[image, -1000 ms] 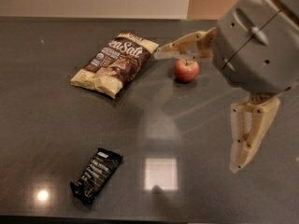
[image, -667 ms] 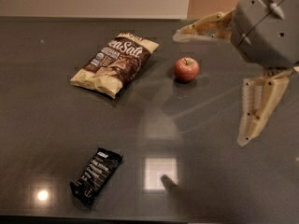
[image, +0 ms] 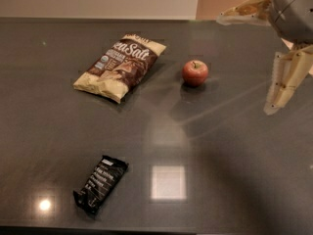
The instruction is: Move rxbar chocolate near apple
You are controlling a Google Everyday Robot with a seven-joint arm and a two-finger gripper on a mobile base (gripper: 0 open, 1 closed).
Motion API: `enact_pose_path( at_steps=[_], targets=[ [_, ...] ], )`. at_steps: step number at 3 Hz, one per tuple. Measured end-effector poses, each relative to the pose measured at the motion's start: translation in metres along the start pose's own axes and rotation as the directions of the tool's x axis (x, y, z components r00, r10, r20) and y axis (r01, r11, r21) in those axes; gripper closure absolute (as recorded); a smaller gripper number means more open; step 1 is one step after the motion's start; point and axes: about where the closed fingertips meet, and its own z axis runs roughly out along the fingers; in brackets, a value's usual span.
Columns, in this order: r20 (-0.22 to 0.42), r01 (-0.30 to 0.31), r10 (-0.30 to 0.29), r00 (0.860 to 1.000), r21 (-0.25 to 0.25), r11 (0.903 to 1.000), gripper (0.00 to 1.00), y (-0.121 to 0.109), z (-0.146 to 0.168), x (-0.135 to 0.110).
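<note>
1. The rxbar chocolate (image: 100, 184), a small flat black foil wrapper with white lettering and crimped ends, lies flat at the front left of the bench (image: 49, 131), a dark grey glossy surface. It is angled diagonally and nothing touches it.

2. The apple (image: 195, 72), a small round red fruit with a short stem, stands upright toward the back, right of centre. It is well apart from the bar, so the task looks not yet begun.

3. A larger tan-and-brown crinkled snack bag (image: 121, 65) lies flat to the left of the apple, near it but not touching. The bar's straight path to the apple's near side looks free of it.

4. The pale robot gripper (image: 244, 65) hangs above the bench at the upper right, beyond the apple and far from the bar. Its two tan fingers (image: 286, 80) are spread wide, with nothing between them.

5. The wide spread suits a reach rather than a carry. My judgement is that the arm must next cross to the front left and come down over the bar.

6. Being thin and flat against the slick surface, the wrapper will likely be awkward to pinch and may slide.
</note>
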Motion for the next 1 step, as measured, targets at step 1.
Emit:
enact_pose_path(
  at_steps=[1],
  targets=[
    [0.000, 0.002, -0.002, 1.000, 0.017, 0.9998, 0.00, -0.0051, -0.0006, -0.0002]
  ],
)
